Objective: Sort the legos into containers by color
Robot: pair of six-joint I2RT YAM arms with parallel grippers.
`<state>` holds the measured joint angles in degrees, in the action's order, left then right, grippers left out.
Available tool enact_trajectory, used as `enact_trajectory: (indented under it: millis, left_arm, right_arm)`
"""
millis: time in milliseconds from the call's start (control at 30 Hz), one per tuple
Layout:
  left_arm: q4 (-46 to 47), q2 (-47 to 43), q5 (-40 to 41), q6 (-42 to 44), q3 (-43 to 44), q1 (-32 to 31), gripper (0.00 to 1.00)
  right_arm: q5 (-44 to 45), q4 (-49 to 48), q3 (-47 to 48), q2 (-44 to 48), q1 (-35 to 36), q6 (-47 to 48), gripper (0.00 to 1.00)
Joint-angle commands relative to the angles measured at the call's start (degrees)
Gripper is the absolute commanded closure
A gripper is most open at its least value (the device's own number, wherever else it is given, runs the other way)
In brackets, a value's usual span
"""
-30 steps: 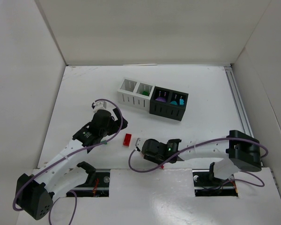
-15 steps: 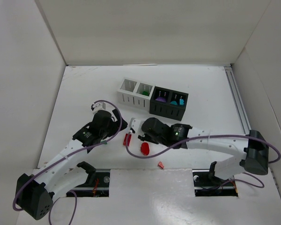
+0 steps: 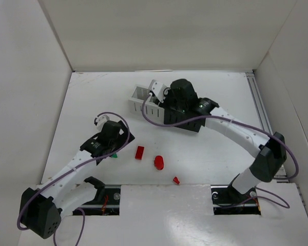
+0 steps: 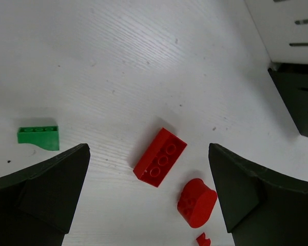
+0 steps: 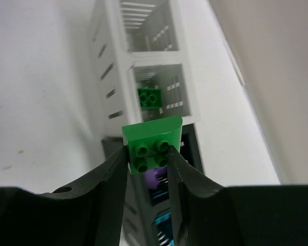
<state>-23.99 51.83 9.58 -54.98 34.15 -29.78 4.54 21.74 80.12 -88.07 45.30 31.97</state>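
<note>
My right gripper point(image 3: 163, 100) hangs over the row of containers point(image 3: 138, 97) and is shut on a green brick point(image 5: 152, 143). In the right wrist view the brick hangs just short of the second white cup point(image 5: 154, 82), which holds another green piece point(image 5: 150, 97). The black cups hold a purple piece point(image 5: 153, 178) and a teal piece point(image 5: 161, 225). My left gripper point(image 3: 124, 138) is open and low over the table. A red brick point(image 4: 160, 157), a red oval point(image 4: 196, 202) and a tiny red piece point(image 4: 204, 239) lie ahead of it, and a green piece point(image 4: 38, 137) lies to its left.
The far white cup point(image 5: 146, 25) looks empty. The red brick point(image 3: 139, 152), red oval point(image 3: 159, 162) and tiny red piece point(image 3: 176, 180) lie between the arms near the front edge. White walls point(image 3: 31, 77) enclose the table on three sides.
My right gripper has risen from the table beside the red pieces and swung back over the containers with the green brick. My left gripper has drawn back slightly to the left.
</note>
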Motion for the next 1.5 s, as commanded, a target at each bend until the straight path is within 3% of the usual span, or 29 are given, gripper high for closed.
enact_trajectory:
  millis: [0, 200, 533, 633, 667, 767, 800, 933, 1300, 1467]
  left_arm:
    - [-2.90, 0.90, 1.93, -1.80, 2.50, 2.53, 0.00]
    - [-4.13, 4.32, -0.09, -3.46, 1.89, 9.12, 0.00]
    - [-9.76, 5.12, 3.78, -10.58, 0.83, 9.74, 0.00]
    - [-10.29, 4.50, 5.01, -11.11, 0.83, 9.74, 0.00]
    - [-10.29, 4.50, 5.01, -11.11, 0.31, 9.74, 0.00]
    - [-10.29, 5.20, 6.06, -11.64, 0.30, 9.74, 0.00]
    - [-10.29, 5.73, 6.06, -11.64, 0.30, 9.74, 0.00]
    - [-10.82, 8.19, 5.54, -11.64, 0.30, 9.74, 0.00]
    - [-10.29, 11.45, 5.01, -12.78, -0.75, 9.74, 0.26]
    - [-9.24, 12.68, 5.01, -13.84, -2.15, 9.74, 0.32]
  right_arm:
    - [-7.16, -3.98, 6.62, -5.25, -2.41, 3.98, 0.68]
    - [-10.94, -2.75, 15.67, -15.62, -5.48, 5.04, 0.68]
    - [-13.68, -2.40, 20.52, -22.49, -7.94, 5.65, 0.67]
    - [-14.20, -3.02, 19.29, -22.49, -8.55, 5.65, 0.58]
    - [-14.73, -3.54, 19.29, -22.49, -8.56, 5.65, 0.45]
    - [-17.10, -3.54, 18.67, -22.49, -9.09, 5.65, 0.22]
    - [-17.10, -3.54, 17.98, -21.80, -9.09, 5.65, 0.16]
    - [-17.10, -4.68, 15.25, -18.20, -9.09, 5.65, 0.11]
    - [-9.73, -5.74, 3.30, -5.36, -9.61, 5.04, 0.09]
    - [-6.30, -5.74, -0.83, -1.14, -10.14, 4.51, 0.09]
